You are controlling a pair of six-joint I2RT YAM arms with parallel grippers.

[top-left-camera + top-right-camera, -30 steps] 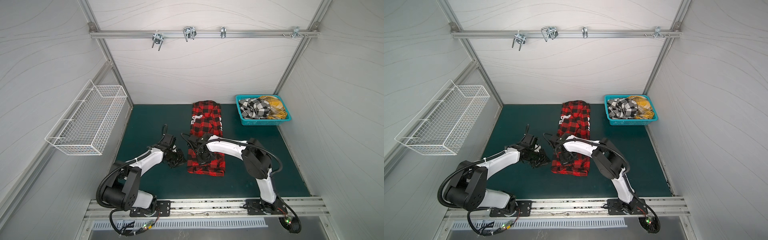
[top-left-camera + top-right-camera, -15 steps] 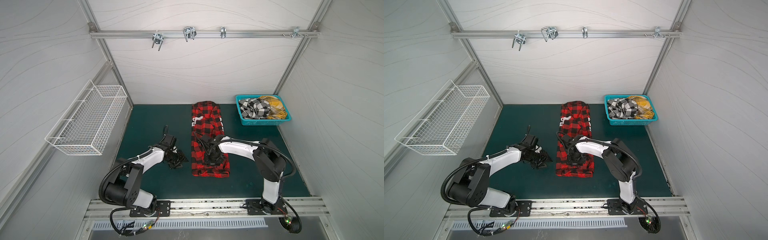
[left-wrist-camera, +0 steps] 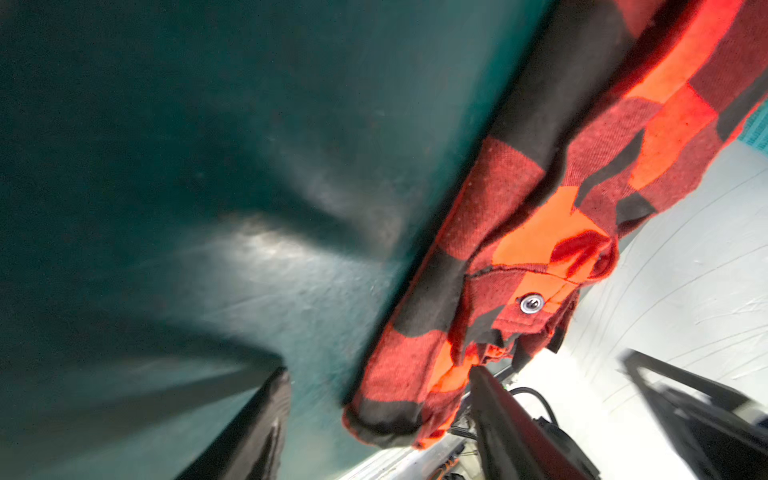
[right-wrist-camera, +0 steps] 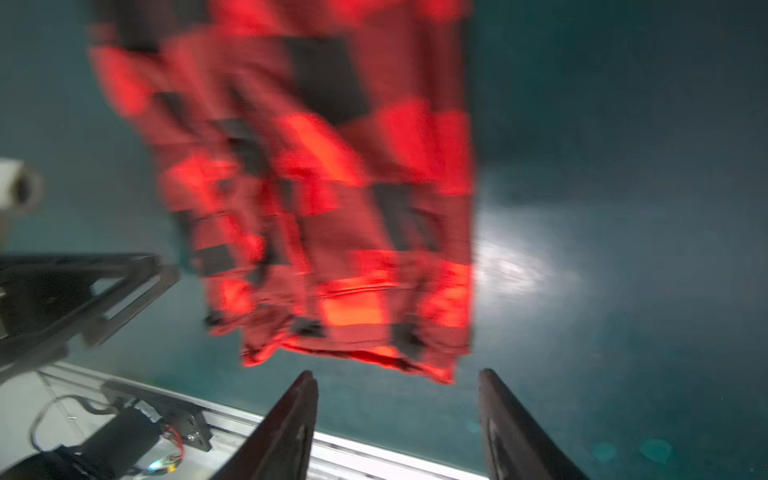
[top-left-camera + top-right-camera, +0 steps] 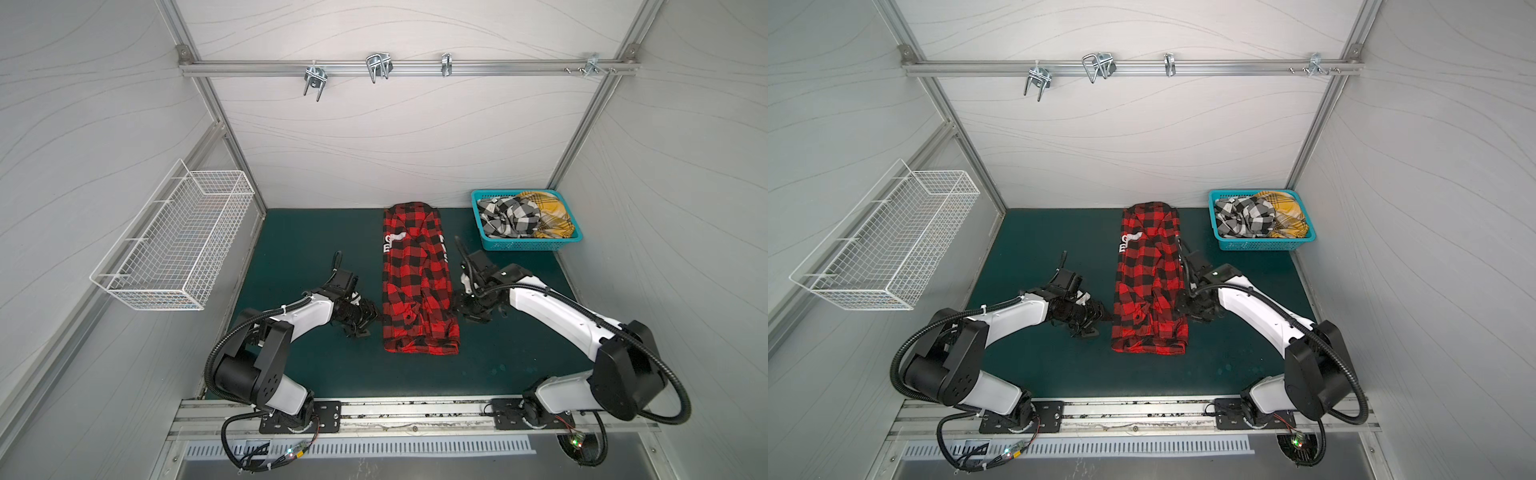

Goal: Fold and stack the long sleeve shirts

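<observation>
Mat [image 5: 316,249]; shirt [image 5: 415,291] beside left end effector [image 5: 365,324]

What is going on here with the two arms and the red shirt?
Shirt folding is under way. The red-and-black plaid shirt lies on the green mat as a long narrow strip. The left gripper and right gripper sit beside its near end, one each side, both open and empty. A black-and-white shirt and a yellow shirt lie crumpled in the turquoise basket.

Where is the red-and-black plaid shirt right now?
In both top views the red-and-black plaid shirt lies on the green mat between the left gripper and right gripper, left of the turquoise basket.
</observation>
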